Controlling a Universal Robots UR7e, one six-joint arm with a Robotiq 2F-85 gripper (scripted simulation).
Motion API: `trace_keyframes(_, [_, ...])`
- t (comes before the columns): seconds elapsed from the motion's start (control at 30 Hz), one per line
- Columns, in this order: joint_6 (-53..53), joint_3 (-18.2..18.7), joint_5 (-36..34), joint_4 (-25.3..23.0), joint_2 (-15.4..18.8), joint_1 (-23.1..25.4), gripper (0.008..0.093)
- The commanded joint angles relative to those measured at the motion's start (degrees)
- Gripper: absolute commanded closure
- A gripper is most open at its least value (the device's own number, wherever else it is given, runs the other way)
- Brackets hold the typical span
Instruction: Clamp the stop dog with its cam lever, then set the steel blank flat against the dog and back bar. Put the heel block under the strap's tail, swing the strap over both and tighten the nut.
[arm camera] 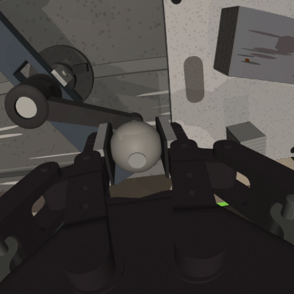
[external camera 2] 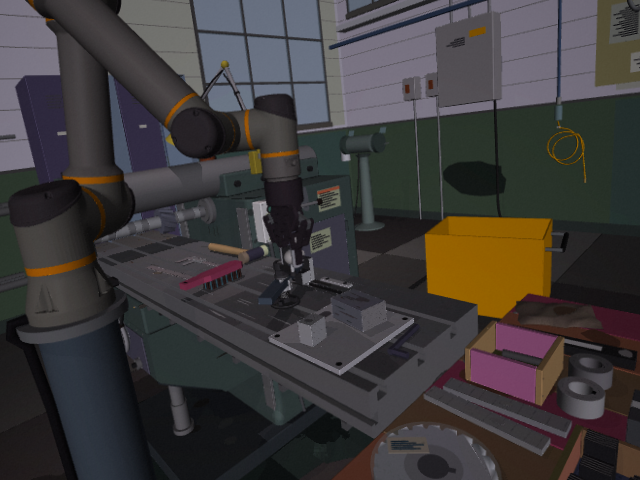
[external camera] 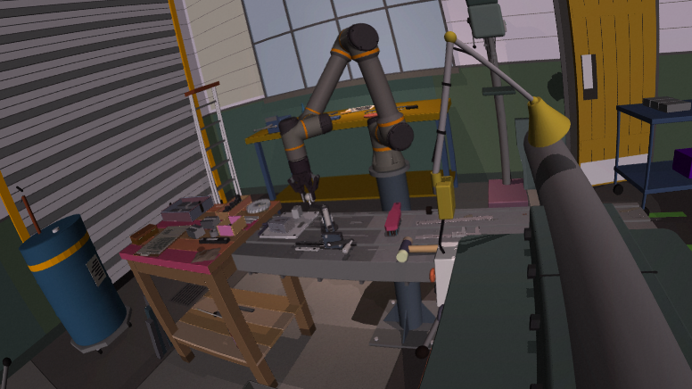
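On the grey machine table, a dark blue stop dog [external camera 2: 282, 294] sits beside a pale fixture plate [external camera 2: 342, 333]. Its cam lever [arm camera: 91, 112] ends in a pale ball knob [arm camera: 136, 146]. My gripper [arm camera: 134, 143] grips that knob, one finger pad on each side of it. The steel blank [external camera 2: 358, 309] lies on the plate, with a small ribbed heel block [external camera 2: 311, 330] in front of it. The cam's round pivot [arm camera: 26, 106] shows to the left in the wrist camera.
A yellow bin [external camera 2: 488, 261] stands beyond the table's far end. A red wire brush [external camera 2: 212, 275] and a mallet [external camera 2: 238, 252] lie on the table behind the dog. A wooden side bench [external camera: 203, 237] carries boxes, rings and a saw blade [external camera 2: 434, 454].
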Motion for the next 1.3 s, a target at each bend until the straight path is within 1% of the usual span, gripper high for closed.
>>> trace_keyframes(0.0, [0.11, -0.45, 0.33, -0.49, 0.00, 0.15, 0.0934])
trace_keyframes(0.47, [2.05, -3.36, 0.33, 0.12, 2.30, 2.10, 0.0934])
trace_keyframes(1.27, [1.77, -2.78, 0.33, -0.34, 2.18, 1.82, 0.0934])
